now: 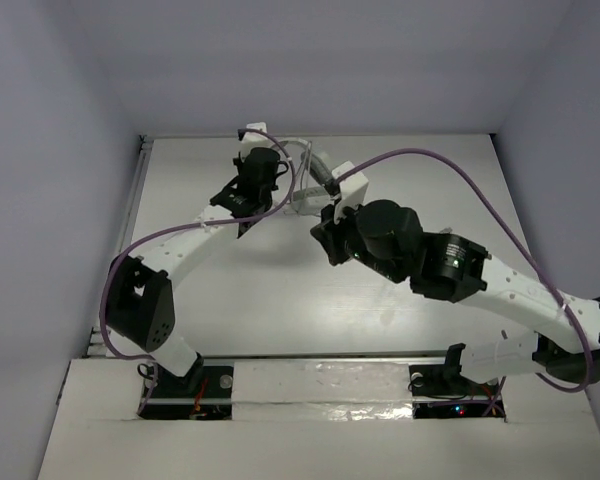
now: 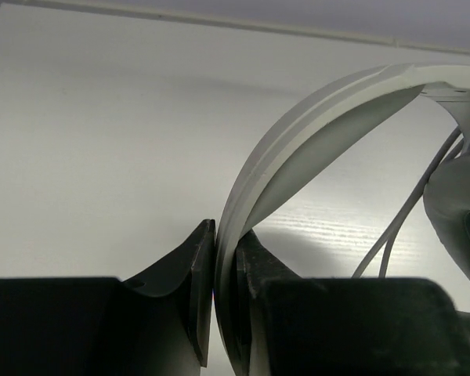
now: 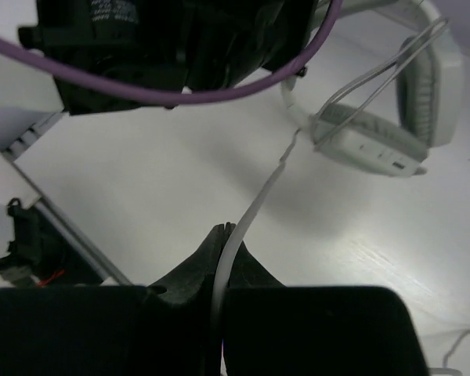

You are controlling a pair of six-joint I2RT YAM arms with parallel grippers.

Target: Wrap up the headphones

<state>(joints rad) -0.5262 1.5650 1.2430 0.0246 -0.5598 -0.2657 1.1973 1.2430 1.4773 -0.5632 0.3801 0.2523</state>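
The headphones (image 1: pixel 348 184) are held up over the far middle of the table, between the two arms. In the left wrist view my left gripper (image 2: pixel 225 227) is shut on their curved white headband (image 2: pixel 298 149), with a grey ear cup (image 2: pixel 462 204) and loops of thin cord (image 2: pixel 407 207) to the right. In the top view the left gripper (image 1: pixel 258 145) is at the headband's far left end. My right gripper (image 3: pixel 231 229) is shut on the thin grey cord (image 3: pixel 254 204), which runs up to the two ear cups (image 3: pixel 368 145). In the top view the right gripper (image 1: pixel 320 238) is just near of the headphones.
A purple cable (image 1: pixel 450 165) arcs over the right half of the table from the right arm. The left arm's black wrist (image 3: pixel 164 39) and its purple cable show at the top of the right wrist view. The table's left rail (image 1: pixel 138 190) runs beside the grey side wall.
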